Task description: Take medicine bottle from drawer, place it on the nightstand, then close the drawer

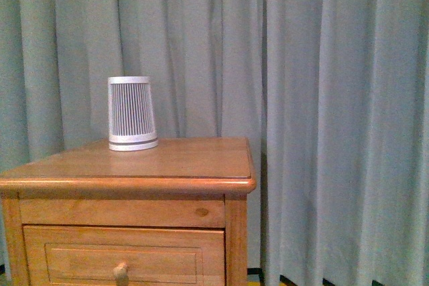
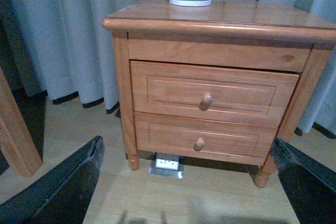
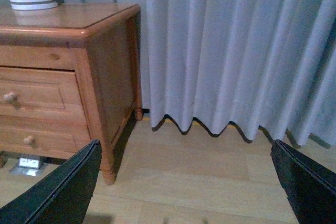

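The nightstand [image 1: 175, 164] stands before a grey curtain [image 1: 328, 98]. A white slatted device [image 1: 132, 113] sits near the back left corner of its top. The drawer [image 2: 231, 92] lies just under the top and above the lower drawer [image 2: 226, 139]. Its front is nearly flush, perhaps slightly proud of the frame, and its round knob [image 2: 207, 99] is untouched. The left gripper [image 2: 186, 145] hangs well apart from the nightstand's front with its fingers [image 2: 68, 187] spread wide. The right gripper [image 3: 185, 145], beside the nightstand's right side above the wooden floor [image 3: 199, 177], is equally spread and holds nothing.
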You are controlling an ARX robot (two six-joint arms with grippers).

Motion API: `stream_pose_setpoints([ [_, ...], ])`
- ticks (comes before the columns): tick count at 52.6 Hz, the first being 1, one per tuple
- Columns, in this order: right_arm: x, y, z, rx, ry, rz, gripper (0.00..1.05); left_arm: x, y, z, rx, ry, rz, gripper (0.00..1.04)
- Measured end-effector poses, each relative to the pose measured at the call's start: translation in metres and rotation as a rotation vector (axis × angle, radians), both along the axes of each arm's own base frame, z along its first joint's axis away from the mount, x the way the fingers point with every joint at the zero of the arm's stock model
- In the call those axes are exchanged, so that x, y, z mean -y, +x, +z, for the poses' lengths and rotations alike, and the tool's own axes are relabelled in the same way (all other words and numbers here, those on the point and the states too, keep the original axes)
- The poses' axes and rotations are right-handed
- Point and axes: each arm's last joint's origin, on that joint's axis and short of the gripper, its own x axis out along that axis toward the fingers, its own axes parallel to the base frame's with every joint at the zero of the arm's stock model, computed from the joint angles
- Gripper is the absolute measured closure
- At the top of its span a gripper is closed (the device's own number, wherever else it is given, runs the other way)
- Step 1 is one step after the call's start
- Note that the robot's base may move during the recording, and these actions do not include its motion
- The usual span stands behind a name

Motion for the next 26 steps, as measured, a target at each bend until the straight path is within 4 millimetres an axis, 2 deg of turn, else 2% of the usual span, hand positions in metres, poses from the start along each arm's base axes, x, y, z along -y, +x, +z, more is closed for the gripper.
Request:
stream_pose_setpoints([
  [5, 0.000, 0.000, 0.000, 0.000, 0.000, 0.000, 0.07, 0.000, 0.000, -0.001, -0.016, -0.005, -0.004, 0.07],
  [10, 0.000, 0.000, 0.000, 0.000, 0.000, 0.000, 0.07, 0.001, 0.007, -0.002, -0.268, -0.107, 0.003, 0.07],
  [15, 0.000, 0.000, 0.000, 0.000, 0.000, 0.000, 0.07, 0.005, 0.026, -0.004, -0.321, -0.142, 0.013, 0.07],
  [23, 0.000, 0.000, 0.000, 0.000, 0.000, 0.000, 0.07, 0.018, 0.067, 0.005, -0.246, -0.119, -0.017, 0.07],
  [26, 0.000, 0.000, 0.000, 0.000, 0.000, 0.000, 0.07, 0.023, 0.088, 0.009, -0.202, -0.114, -0.025, 0.07],
])
